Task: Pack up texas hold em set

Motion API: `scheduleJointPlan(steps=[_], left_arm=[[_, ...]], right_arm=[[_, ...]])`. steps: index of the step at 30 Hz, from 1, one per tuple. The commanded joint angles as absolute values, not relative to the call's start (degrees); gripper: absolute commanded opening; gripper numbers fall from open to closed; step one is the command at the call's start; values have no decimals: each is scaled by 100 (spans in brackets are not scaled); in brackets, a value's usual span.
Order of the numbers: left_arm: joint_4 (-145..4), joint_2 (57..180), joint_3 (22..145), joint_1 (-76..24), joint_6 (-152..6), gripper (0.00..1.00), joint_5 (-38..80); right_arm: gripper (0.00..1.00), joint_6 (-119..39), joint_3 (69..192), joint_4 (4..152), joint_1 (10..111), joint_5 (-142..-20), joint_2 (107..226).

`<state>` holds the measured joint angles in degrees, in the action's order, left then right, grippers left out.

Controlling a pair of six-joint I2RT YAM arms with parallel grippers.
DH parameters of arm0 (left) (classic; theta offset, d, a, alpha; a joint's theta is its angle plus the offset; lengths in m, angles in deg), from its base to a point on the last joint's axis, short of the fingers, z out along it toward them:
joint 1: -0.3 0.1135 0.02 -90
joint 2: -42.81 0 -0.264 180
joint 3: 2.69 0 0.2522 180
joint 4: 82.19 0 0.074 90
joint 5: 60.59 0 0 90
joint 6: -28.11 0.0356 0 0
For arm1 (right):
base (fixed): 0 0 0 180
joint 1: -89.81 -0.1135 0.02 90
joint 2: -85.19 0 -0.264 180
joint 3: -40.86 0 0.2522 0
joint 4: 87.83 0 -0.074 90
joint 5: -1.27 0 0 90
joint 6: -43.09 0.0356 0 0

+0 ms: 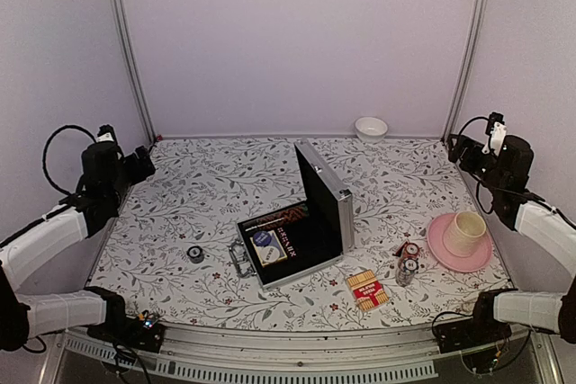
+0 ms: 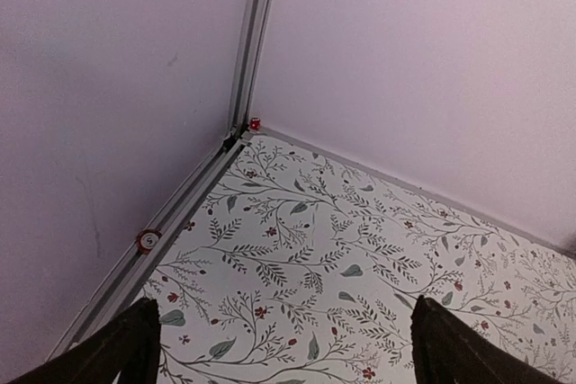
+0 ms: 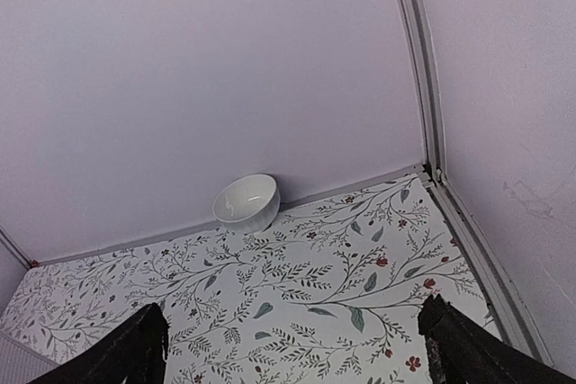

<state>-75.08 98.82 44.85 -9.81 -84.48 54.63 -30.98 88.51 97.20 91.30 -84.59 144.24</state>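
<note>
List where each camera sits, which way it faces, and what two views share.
Top external: above and behind the arms, looking down at the table with the open briefcase; both arms show.
Left wrist: on the left arm, facing the far left corner; tips of the open left claw show.
Right wrist: on the right arm, facing the far right corner; tips of the open right claw show.
Shared: the white bowl appears in the right wrist and top views.

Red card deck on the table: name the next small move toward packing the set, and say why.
Probably bring the right arm down over the red card deck. Its jaws stand open and empty, back by the far right corner. The deck lies loose on the table just right of the open silver aluminium briefcase, on that arm's side.
</note>
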Motion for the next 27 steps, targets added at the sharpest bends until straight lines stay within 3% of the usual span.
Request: scheduleJointPlan(steps=[1,9,15,27], left_arm=[[-7132,10052,4705,-986,-8601,97,5341],[-6650,10212,5009,-994,-8755,97,4796],[-6260,10173,5552,-1004,-8779,97,4029],[-4916,10736,7887,-991,-7506,97,3051]], right_arm=[[99,-2800,8962,9427,9095,-9016,14172],[99,-2511,9151,9049,9098,-9020,13785],[99,-2890,10112,7642,8979,-8368,14324],[98,-2648,10658,5171,5903,-9285,15133]])
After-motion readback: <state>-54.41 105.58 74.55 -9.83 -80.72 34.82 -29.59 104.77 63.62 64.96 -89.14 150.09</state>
